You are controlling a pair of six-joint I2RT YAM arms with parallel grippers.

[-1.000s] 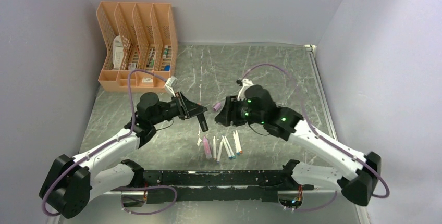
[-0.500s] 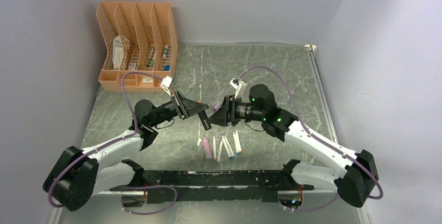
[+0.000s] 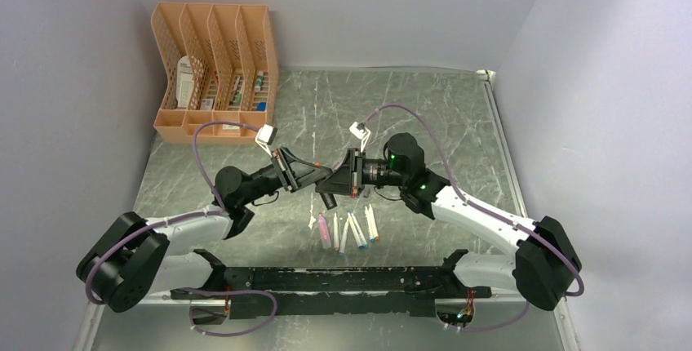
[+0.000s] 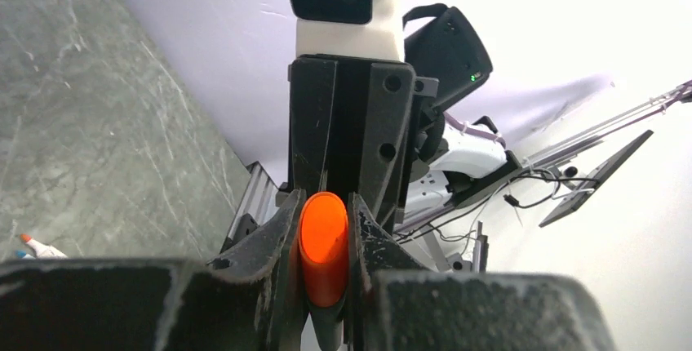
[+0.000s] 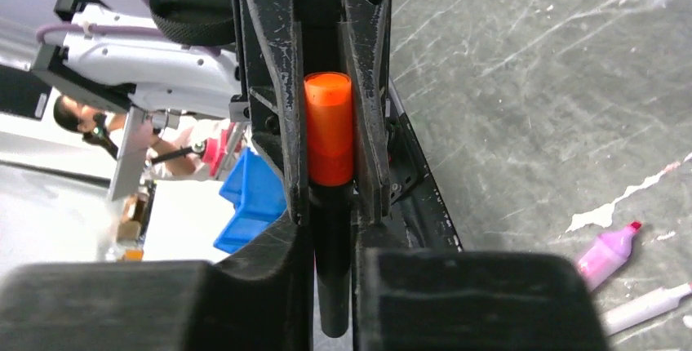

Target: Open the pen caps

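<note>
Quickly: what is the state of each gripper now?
Left gripper: closed on the orange cap.
Right gripper: closed on the dark pen barrel.

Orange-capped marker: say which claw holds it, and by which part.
The left claw grips the orange cap; the right claw pinches the black barrel just below that cap.
</note>
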